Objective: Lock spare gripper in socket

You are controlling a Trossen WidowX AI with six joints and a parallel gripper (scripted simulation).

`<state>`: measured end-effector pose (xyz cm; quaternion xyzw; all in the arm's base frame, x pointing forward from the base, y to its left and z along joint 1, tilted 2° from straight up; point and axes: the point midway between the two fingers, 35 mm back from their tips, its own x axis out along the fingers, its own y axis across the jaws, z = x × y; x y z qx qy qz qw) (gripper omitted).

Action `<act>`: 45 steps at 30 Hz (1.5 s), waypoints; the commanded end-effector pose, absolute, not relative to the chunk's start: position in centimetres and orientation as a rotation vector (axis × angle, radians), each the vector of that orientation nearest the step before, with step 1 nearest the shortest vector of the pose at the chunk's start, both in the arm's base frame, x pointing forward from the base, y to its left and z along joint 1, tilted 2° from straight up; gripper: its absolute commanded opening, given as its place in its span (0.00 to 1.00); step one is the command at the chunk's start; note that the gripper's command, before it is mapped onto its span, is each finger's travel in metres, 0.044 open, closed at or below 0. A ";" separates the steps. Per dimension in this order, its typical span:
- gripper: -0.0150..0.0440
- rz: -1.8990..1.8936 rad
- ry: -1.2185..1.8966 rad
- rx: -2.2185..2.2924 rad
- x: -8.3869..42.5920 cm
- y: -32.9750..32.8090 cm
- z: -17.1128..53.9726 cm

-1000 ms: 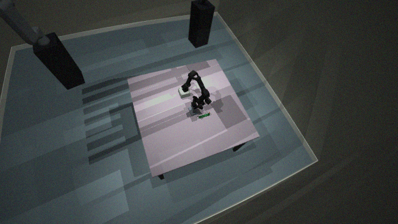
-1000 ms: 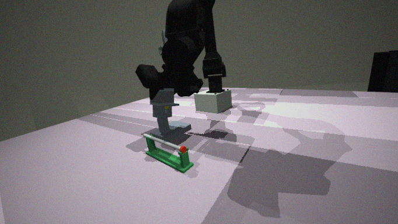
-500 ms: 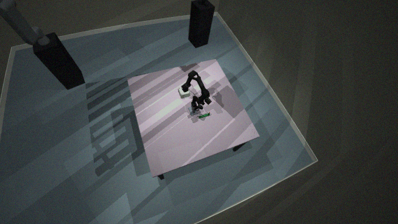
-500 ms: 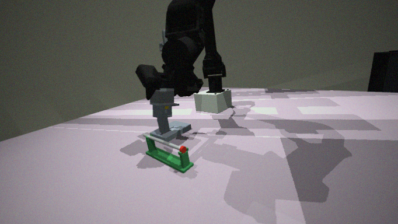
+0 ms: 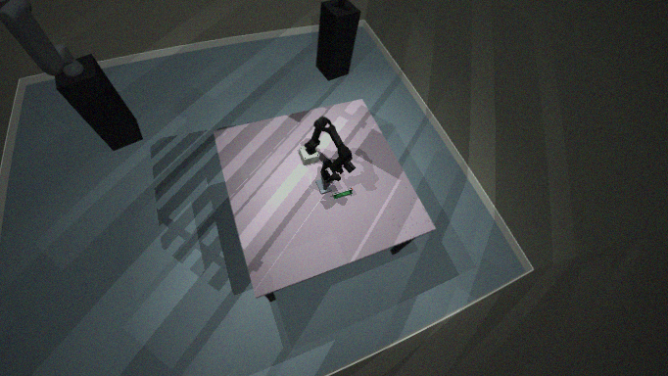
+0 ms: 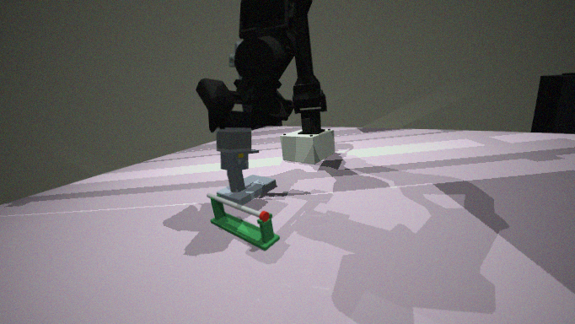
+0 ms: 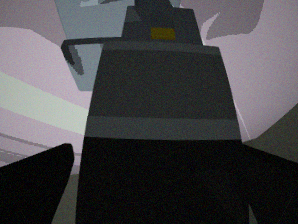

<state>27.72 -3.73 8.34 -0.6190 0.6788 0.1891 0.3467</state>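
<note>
The lock pin (image 6: 236, 206), a pale rod with a red head, lies across the green cradle (image 5: 343, 194) (image 6: 240, 228), outside the socket. The blue-grey mount (image 5: 320, 187) (image 6: 237, 179) (image 7: 90, 55) stands behind the cradle in the exterior view. The spare gripper (image 6: 233, 139) (image 7: 160, 92), a dark grey block, sits upright on top of the socket (image 6: 228, 161); a yellow patch shows below it. How deep it sits is hidden. My gripper (image 6: 249, 118) (image 7: 154, 153) is open, its fingers on either side of the spare gripper's dark upper part with gaps visible in the wrist view.
The arm's pale base block (image 5: 310, 157) (image 6: 297, 148) stands behind the mount on the pink table (image 5: 313, 250) (image 6: 126, 274). The arm arches over the mount from there. Two dark pillars (image 5: 100, 108) (image 5: 338, 41) stand off the table. Striped shadows cross the scene.
</note>
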 end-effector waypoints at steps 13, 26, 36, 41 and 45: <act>1.00 0.498 1.765 -1.612 27.0 -3.7 11.5; 1.00 0.507 1.771 -1.619 26.4 -3.7 13.8; 1.00 0.512 1.774 -1.623 26.4 -3.7 15.6; 1.00 0.512 1.775 -1.623 26.4 -3.7 16.6; 1.00 0.513 1.775 -1.622 26.4 -3.7 17.4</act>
